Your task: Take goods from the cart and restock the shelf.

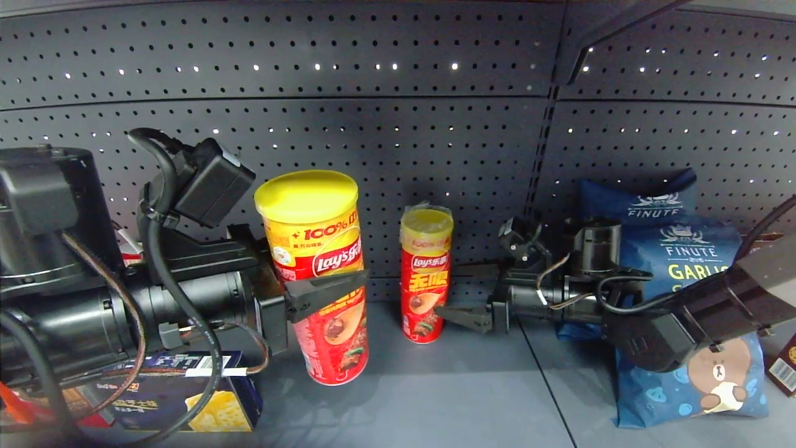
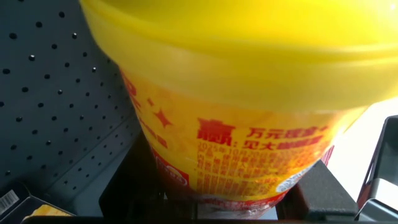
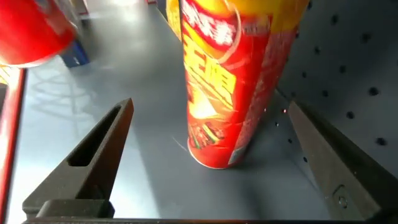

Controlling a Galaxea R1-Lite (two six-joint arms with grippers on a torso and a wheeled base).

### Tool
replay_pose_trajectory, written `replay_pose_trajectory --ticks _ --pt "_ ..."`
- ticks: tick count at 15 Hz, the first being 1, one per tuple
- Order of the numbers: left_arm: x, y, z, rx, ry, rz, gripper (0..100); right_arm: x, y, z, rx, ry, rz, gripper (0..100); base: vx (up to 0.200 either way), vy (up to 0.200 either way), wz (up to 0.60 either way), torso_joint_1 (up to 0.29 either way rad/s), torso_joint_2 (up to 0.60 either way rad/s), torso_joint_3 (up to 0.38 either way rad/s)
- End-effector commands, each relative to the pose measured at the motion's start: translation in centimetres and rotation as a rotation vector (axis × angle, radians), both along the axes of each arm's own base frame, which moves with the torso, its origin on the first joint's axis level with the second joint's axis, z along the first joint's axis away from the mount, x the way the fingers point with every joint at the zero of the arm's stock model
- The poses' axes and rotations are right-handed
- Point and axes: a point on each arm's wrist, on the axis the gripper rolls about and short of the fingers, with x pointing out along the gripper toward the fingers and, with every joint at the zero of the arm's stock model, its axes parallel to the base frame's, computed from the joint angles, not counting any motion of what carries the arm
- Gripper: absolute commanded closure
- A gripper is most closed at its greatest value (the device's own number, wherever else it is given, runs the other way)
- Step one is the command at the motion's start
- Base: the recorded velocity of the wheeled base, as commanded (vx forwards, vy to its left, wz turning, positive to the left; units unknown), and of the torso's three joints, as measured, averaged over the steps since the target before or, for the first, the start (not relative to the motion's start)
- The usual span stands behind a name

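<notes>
Placement step: left hand grips tall yellow-lidded red chip canister, tilted, low over grey metal shelf.
Next: straighten, set down, release; right hand wide, just right of small red chip canister.

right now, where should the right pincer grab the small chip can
Take the small chip can around its red body at mid-height, coming level from the robot's right. It stands upright on the shelf, a straight cylinder, and the open right pincer faces it, fingers wider than the can.
</notes>
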Motion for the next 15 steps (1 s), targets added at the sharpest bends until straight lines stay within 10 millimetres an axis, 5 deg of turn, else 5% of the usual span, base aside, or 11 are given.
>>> replay_pose_trajectory --ticks 1,14,15 --pt "0.0 0.0 0.0 0.0 0.0 0.001 100 1.0 0.9 -1.5 -0.012 0.023 0.011 0 0.0 0.0 0.0 0.0 0.0 0.0" --pt "0.1 0.3 -0.3 0.004 0.008 0.011 100 3.8 4.2 -4.3 -0.011 0.033 0.046 0 0.0 0.0 0.0 0.0 0.0 0.0" --pt "0.0 0.3 -0.3 0.005 0.008 0.01 100 3.5 4.5 -4.3 -0.014 0.034 0.043 100 0.0 0.0 0.0 0.0 0.0 0.0"
